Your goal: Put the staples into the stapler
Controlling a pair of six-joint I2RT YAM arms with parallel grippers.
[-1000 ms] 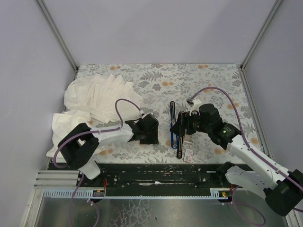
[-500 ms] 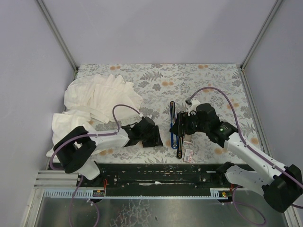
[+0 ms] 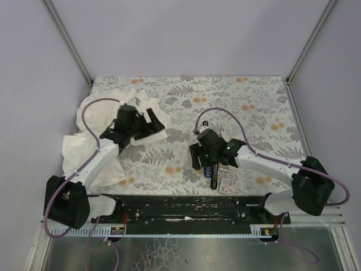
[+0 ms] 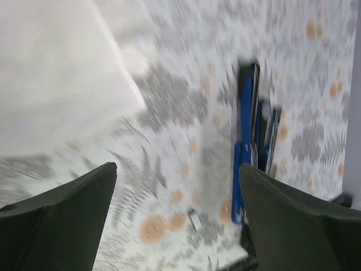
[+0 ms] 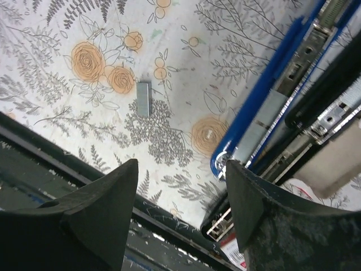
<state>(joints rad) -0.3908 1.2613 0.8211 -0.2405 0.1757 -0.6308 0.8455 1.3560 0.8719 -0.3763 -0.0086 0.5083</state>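
Observation:
The blue and black stapler point(image 3: 209, 170) lies open on the flowered table, partly under my right gripper point(image 3: 196, 157). In the right wrist view its metal channel point(image 5: 293, 93) lies to the right of the open, empty gripper point(image 5: 180, 166). A short grey strip of staples point(image 5: 144, 99) lies on the table ahead. The staple box point(image 3: 225, 185) sits by the stapler's near end, and its red label point(image 5: 232, 249) shows low in the right wrist view. My left gripper point(image 3: 148, 119) is open and empty over the cloth's edge. Its blurred view point(image 4: 176, 169) shows the stapler point(image 4: 245, 124) and the strip point(image 4: 194, 219).
A large white cloth point(image 3: 101, 116) is heaped at the back left and fills the upper left of the left wrist view point(image 4: 51, 68). The black rail point(image 3: 180, 209) runs along the near edge. Grey walls enclose the table.
My left arm has swung from the middle of the table back and left to the cloth. My right gripper has moved left and nearer, beside the stapler's near end.

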